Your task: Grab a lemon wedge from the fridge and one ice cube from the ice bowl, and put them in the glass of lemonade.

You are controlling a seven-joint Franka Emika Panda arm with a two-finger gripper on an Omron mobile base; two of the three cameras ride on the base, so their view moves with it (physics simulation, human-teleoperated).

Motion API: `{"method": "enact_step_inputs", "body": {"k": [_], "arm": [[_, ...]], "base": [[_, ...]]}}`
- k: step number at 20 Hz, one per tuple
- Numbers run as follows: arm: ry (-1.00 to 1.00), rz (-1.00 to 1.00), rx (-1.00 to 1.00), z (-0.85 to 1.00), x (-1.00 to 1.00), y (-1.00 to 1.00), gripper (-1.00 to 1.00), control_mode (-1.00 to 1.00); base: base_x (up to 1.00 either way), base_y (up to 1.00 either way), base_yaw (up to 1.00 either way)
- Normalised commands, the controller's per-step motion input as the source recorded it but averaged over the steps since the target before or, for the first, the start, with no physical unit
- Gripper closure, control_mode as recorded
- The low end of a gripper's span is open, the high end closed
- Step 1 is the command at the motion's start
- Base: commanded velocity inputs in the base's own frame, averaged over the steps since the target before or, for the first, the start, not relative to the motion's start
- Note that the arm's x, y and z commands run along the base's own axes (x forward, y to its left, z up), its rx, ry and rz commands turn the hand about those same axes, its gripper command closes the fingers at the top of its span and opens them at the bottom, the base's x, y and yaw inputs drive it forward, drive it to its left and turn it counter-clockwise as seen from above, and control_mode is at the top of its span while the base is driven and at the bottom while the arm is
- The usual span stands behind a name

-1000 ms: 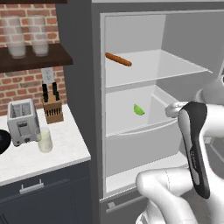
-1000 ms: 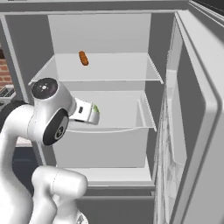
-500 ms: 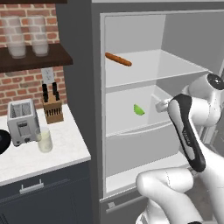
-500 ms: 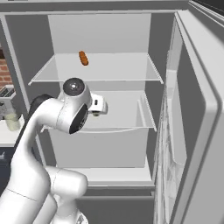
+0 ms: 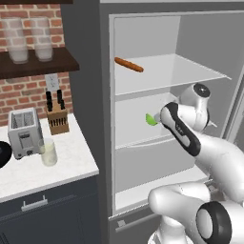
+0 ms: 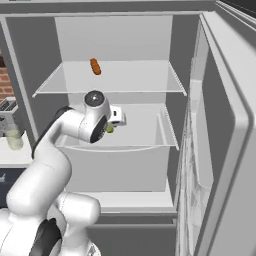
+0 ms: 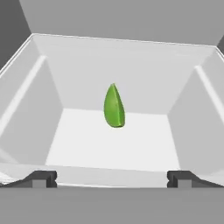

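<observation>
Fridge door is swung open. Lemon wedge is seen on the middle shelf's white tray, approx. centred. Gripper is held w/ jaws spread wide, nothing grasped, just short of the wedge. Contact can't be judged; prob. none. Glass of lemonade is left on the counter beside the toaster.

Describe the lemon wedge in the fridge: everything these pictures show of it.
The lemon wedge is a small, smooth yellow-green sliver, pointed at the top and rounded below in the hand view. There it seems to stand on end on the white floor of the fridge's middle compartment, apart from the walls. The open gripper faces it, both tips short of it, nothing touching it. The left base view shows it just beyond the arm's hand, below the shelf holding the orange-brown stick.
</observation>
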Motion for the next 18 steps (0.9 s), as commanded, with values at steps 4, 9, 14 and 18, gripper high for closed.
{"method": "enact_step_inputs", "body": {"k": [4,9,14,18], "arm": [[0.02,0.0,-0.02,-0.06,0.54,0.0,-1.0,-1.0],[-0.01,0.0,0.0,-0.38,0.24,0.0,-1.0,-1.0],[-0.06,0.0,0.0,-0.52,0.0,0.0,-1.0,-1.0],[-0.01,0.0,0.0,-0.39,0.1,0.0,-1.0,-1.0]], "base": [[0.0,0.0,0.0],[0.0,0.0,0.0],[0.0,0.0,0.0],[0.0,0.0,0.0]]}}
